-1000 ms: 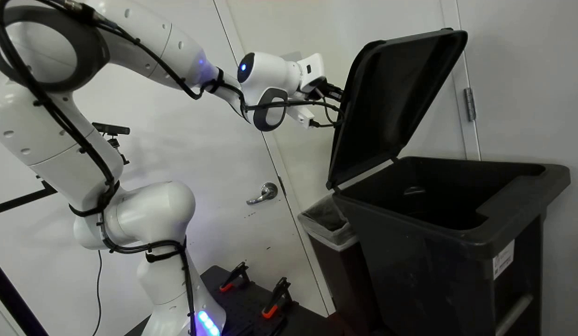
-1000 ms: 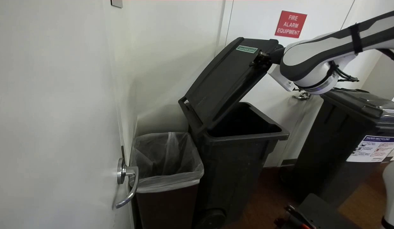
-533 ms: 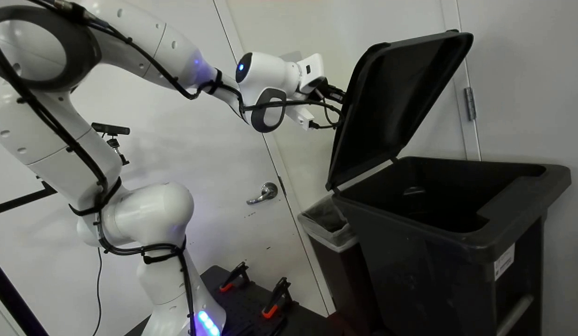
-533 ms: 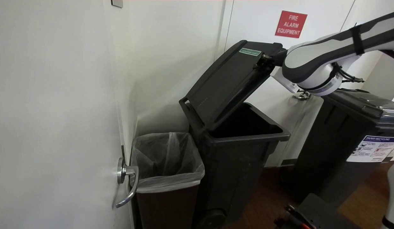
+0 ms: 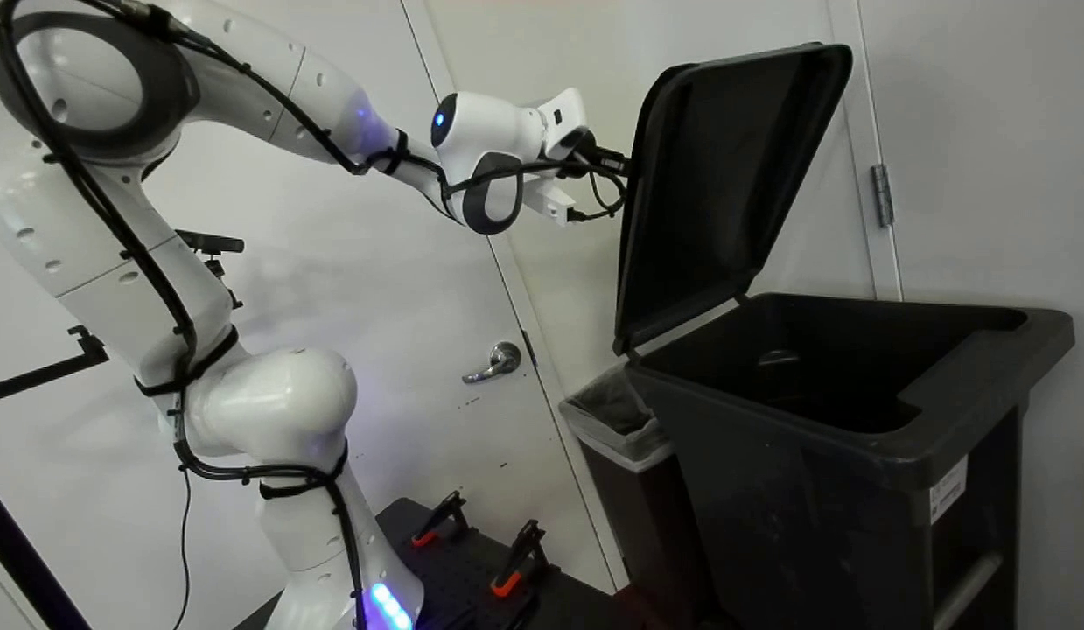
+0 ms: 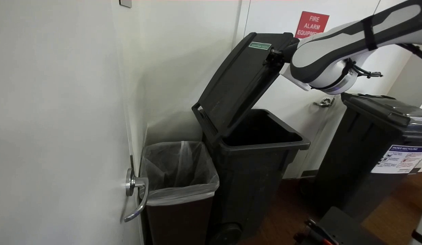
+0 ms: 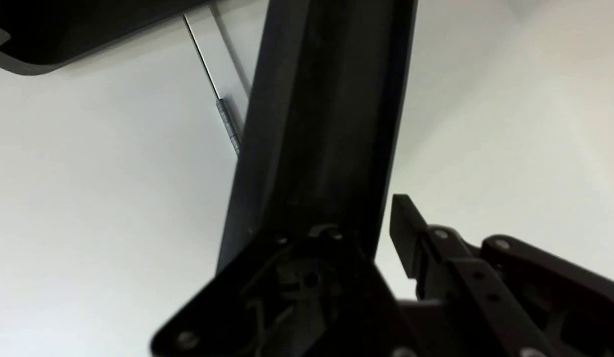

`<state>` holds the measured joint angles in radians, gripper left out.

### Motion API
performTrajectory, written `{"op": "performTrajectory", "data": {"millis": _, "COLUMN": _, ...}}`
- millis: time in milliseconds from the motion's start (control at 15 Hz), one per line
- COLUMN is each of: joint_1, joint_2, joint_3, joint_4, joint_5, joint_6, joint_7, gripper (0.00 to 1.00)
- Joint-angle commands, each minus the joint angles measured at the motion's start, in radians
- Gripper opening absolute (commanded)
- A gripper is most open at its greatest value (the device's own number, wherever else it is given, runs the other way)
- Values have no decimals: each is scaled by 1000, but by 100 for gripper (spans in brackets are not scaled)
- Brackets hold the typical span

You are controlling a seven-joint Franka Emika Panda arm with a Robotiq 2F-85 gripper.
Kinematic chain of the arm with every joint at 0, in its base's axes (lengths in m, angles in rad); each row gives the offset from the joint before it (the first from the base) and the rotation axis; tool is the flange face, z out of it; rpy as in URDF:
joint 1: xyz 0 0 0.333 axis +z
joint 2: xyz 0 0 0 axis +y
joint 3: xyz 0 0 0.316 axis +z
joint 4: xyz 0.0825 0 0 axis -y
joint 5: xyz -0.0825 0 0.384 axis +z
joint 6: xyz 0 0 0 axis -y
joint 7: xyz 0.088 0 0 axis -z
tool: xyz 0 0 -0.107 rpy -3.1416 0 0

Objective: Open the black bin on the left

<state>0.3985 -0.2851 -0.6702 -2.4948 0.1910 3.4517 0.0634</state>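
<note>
Black bin (image 6: 248,180) stood off the clamped edge of the desk (image 6: 347,229), lid (image 5: 725,175) raised but tilted, short of upright. Gripper (image 7: 373,243) was at the lid's side: fingers (image 7: 403,243) closed on its edge. For the step in hand, prob. the push past upright, I judged a slow arc best, w/ support under the lid, b/c it'd likely drop shut if freed early.

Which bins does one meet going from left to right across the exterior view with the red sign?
Brown rectangular bin with translucent plastic liner, open black plastic bin, black plastic recycling bin with white notice.
</note>
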Motion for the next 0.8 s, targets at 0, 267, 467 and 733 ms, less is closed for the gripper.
{"op": "performTrajectory", "data": {"millis": 0, "joint_1": -74, "joint_2": 97, "joint_3": 105, "joint_4": 110, "joint_5": 36, "joint_6": 12, "joint_7": -18, "gripper": 6}}
{"op": "performTrajectory", "data": {"millis": 267, "joint_1": -190, "joint_2": 161, "joint_3": 241, "joint_4": 144, "joint_5": 62, "joint_6": 8, "joint_7": -76, "gripper": 6}}
{"op": "performTrajectory", "data": {"millis": 467, "joint_1": -342, "joint_2": 202, "joint_3": 397, "joint_4": 177, "joint_5": 102, "joint_6": 2, "joint_7": -163, "gripper": 6}}
{"op": "performTrajectory", "data": {"millis": 733, "joint_1": -521, "joint_2": 231, "joint_3": 599, "joint_4": 197, "joint_5": 261, "joint_6": 6, "joint_7": -421, "gripper": 6}}
